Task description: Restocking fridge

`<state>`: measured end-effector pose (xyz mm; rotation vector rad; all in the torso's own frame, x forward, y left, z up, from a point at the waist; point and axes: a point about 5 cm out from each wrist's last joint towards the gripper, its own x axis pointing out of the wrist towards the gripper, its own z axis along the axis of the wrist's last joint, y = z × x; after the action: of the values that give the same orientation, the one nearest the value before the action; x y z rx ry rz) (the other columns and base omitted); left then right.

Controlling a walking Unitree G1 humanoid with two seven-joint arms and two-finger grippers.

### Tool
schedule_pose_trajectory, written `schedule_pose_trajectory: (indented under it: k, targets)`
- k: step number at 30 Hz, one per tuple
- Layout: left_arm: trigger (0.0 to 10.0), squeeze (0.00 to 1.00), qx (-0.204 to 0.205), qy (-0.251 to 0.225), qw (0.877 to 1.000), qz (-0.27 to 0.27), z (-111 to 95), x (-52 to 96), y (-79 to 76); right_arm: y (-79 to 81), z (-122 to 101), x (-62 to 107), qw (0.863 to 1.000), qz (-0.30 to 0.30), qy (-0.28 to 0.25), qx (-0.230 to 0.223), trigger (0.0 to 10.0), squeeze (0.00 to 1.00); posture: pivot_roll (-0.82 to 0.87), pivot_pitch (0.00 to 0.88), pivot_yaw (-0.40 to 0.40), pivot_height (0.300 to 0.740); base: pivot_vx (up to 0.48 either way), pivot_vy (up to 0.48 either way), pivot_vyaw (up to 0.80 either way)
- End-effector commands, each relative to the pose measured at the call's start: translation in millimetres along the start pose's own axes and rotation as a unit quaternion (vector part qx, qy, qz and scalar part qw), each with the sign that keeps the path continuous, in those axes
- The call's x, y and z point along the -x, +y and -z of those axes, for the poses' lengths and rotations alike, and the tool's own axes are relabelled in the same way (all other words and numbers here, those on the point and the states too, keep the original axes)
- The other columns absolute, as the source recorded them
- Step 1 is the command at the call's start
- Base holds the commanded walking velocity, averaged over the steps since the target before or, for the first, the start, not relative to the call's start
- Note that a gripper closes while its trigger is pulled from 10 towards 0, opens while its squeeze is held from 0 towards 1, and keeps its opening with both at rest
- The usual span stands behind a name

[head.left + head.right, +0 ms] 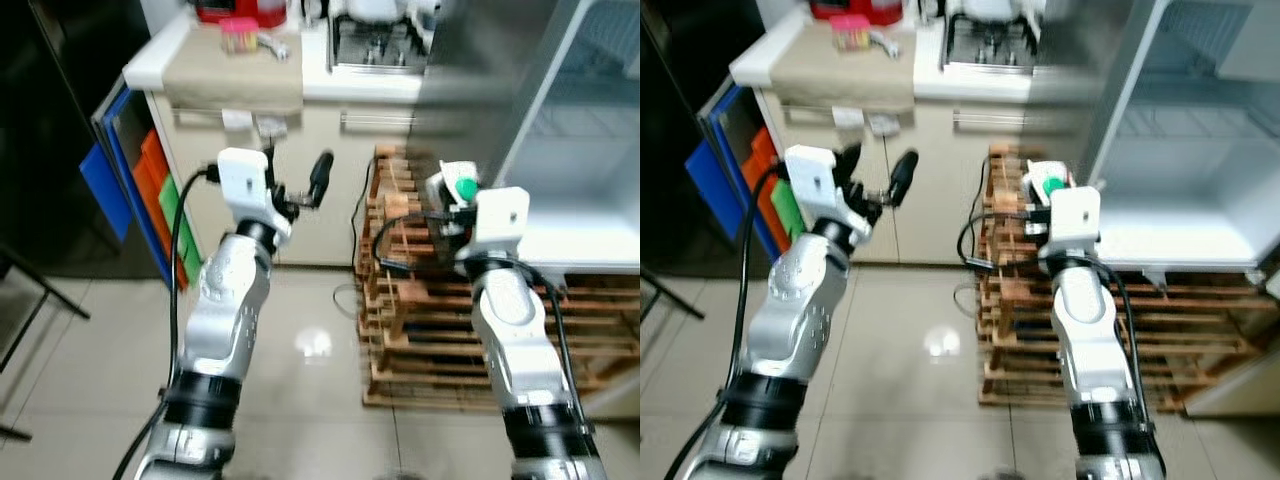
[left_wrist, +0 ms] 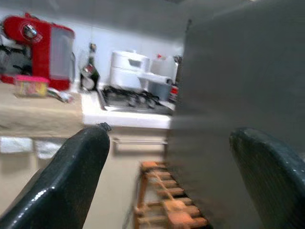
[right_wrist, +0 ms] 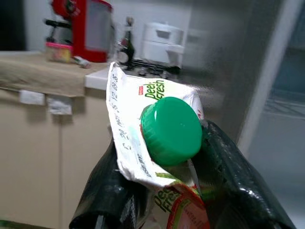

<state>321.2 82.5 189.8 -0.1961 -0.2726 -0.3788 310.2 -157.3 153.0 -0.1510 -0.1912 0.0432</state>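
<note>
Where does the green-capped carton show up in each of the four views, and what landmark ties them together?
Left eye view: carton right of centre, in the right gripper.
Right eye view: centre, beside the open fridge.
Left wrist view: not in it.
Right wrist view: centre foreground, green cap facing the camera.
Shared landmark: red appliance on the counter.

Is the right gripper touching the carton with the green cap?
Touching. The right wrist view shows the right gripper fingers pressed against both sides of the carton.
</note>
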Motion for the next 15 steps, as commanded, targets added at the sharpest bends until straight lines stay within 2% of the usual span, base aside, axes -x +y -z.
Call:
schedule_pose_trajectory:
  k: [1, 8, 10, 12, 13, 14, 15]
  targets:
    - [10.0, 0.0, 0.002, -0.002, 1.0, 0.011, -3, -4.0, -4.2, -20.3, 2, 1.5, 0.999, 0.044, 0.008, -0.001, 0.0, 0.0, -0.12, 0.0, 0.027, 0.74, 0.0, 0.0, 0.0]
    - [10.0, 0.0, 0.005, 0.003, 1.0, 0.007, -1, -3.6, -0.8, -30.5, 10, 13.6, 0.998, 0.05, 0.034, 0.009, 0.0, 0.0, -0.13, 0.0, 0.01, 0.74, 0.0, 0.0, 0.0]
    - [10.0, 0.0, 0.007, 0.005, 1.0, 0.006, 0, -2.5, -1.4, -40.9, 25, 23.9, 0.994, 0.071, 0.077, 0.032, 0.0, 0.0, -0.13, 0.0, 0.004, 0.74, 0.0, 0.0, 0.0]
    - [10.0, 0.0, 0.01, 0.008, 1.0, 0.003, 2, -1.7, -1.0, -58.0, 41, 35.9, 0.982, 0.119, 0.128, 0.065, 0.0, 0.0, -0.13, 0.0, 0.0, 0.74, 0.0, 0.0, 0.0]
    - [10.0, 0.0, 0.011, 0.01, 1.0, 0.001, 3, -1.5, -0.5, -65.4, 46, 39.8, 0.977, 0.143, 0.145, 0.067, 0.0, 0.0, -0.14, 0.0, 0.001, 0.74, 0.0, 0.0, 0.0]
    - [10.0, 0.0, 0.013, 0.014, 1.0, -0.002, 4, -1.7, 0.6, -74.6, 49, 42.2, 0.97, 0.169, 0.156, 0.074, 0.0, 0.0, -0.14, 0.0, 0.001, 0.74, 0.0, 0.0, 0.0]
    - [10.0, 0.0, 0.01, 0.017, 1.0, -0.004, 6, -1.9, 1.3, -77.3, 45, 40.3, 0.97, 0.176, 0.145, 0.079, 0.0, 0.0, -0.14, 0.0, 0.005, 0.74, 0.0, 0.0, 0.0]
